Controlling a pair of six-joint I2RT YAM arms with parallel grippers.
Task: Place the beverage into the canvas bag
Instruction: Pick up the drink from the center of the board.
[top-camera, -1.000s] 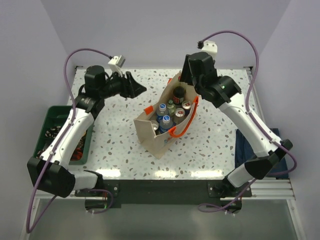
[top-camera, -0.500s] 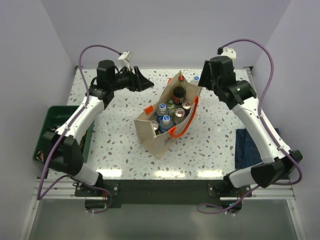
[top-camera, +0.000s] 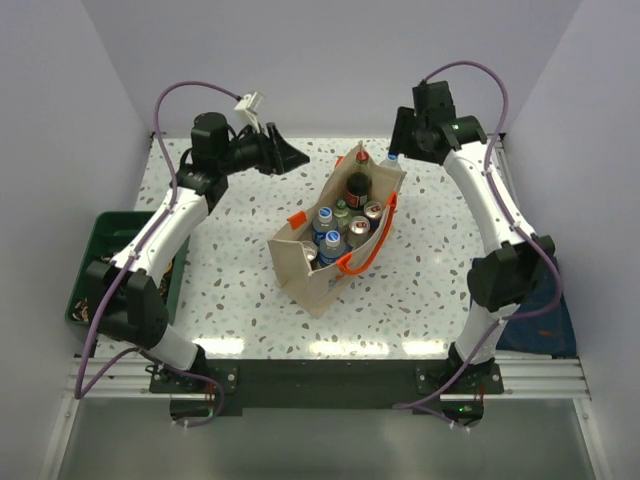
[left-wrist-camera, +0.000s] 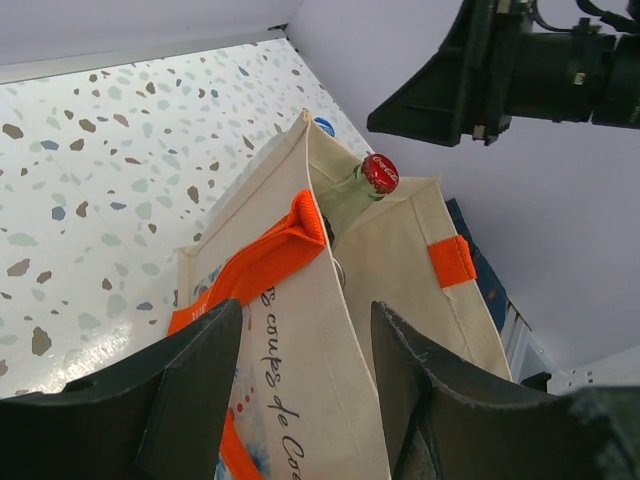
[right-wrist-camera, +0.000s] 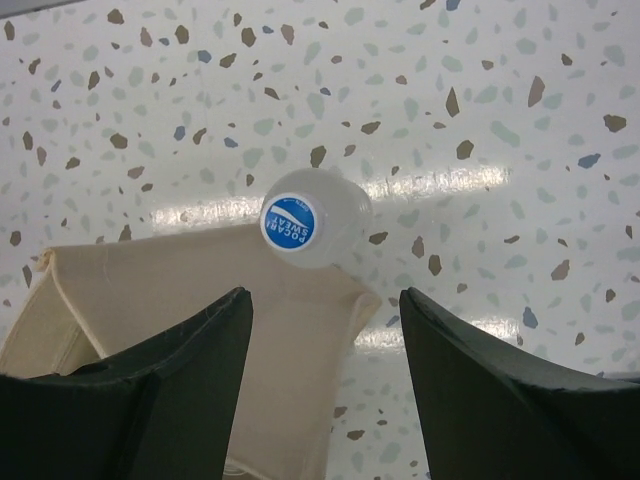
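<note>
A white terrazzo table top (top-camera: 230, 290), flecked brown, grey and blue, spreads beneath both my pairs of jaws. Plain pale lilac walls close it in. The back wall (top-camera: 300, 60) stands just beyond my jaws, the left side wall (top-camera: 60, 120) outward of my left jaws and the right side wall (top-camera: 600, 100) outward of my right jaws. A thin metal rail (left-wrist-camera: 150, 55) edges the table where it meets the wall. Ahead of my right jaws, overhead light glares in a bright band (right-wrist-camera: 440, 180) on the stone. More bright patches (top-camera: 350, 347) lie well behind my jaws, along the near edge.
</note>
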